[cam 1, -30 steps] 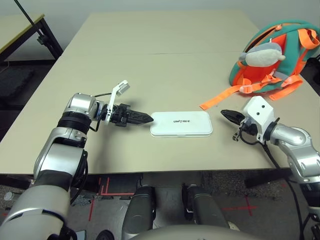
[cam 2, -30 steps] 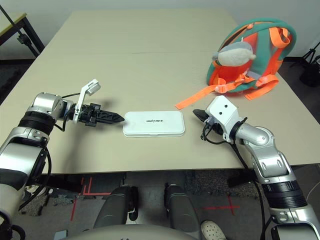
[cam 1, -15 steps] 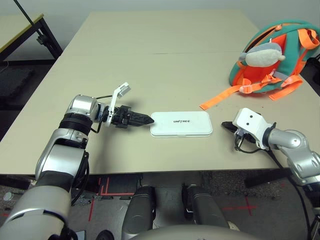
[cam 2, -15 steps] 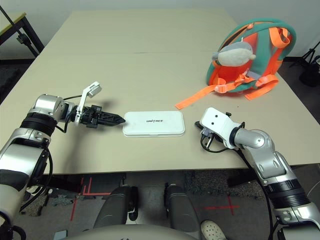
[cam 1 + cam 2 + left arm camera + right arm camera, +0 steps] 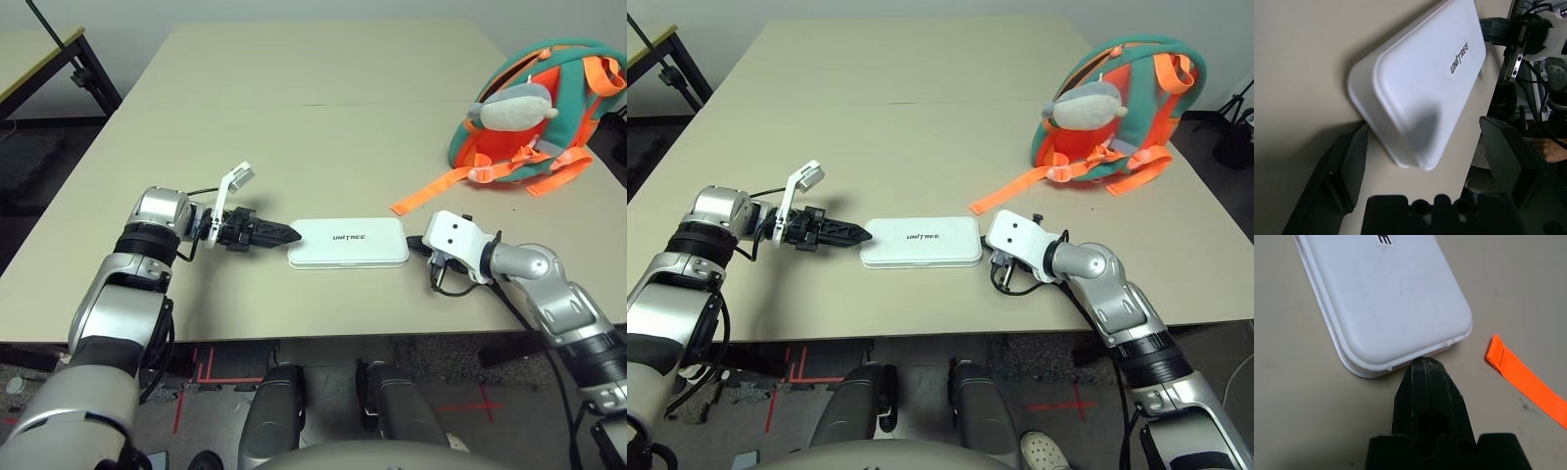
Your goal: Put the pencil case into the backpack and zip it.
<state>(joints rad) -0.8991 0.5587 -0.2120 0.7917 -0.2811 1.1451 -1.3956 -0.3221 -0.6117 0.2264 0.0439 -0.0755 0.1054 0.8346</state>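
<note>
The pencil case (image 5: 348, 245) was positioned flat near the front edge of the desk (image 5: 323, 147), its long axis parallel to that edge. Open surface was left beyond it. The right fingers (image 5: 1425, 364) were closed, tips set against its right end; the left fingers (image 5: 1352, 166) were spread wide at its left end. By the left wrist camera, a person's hand (image 5: 1550, 150) was shown.

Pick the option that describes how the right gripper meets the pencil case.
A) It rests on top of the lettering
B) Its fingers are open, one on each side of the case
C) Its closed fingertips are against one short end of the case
C: the right gripper is shut, its tips at the short end of the pencil case.
</note>
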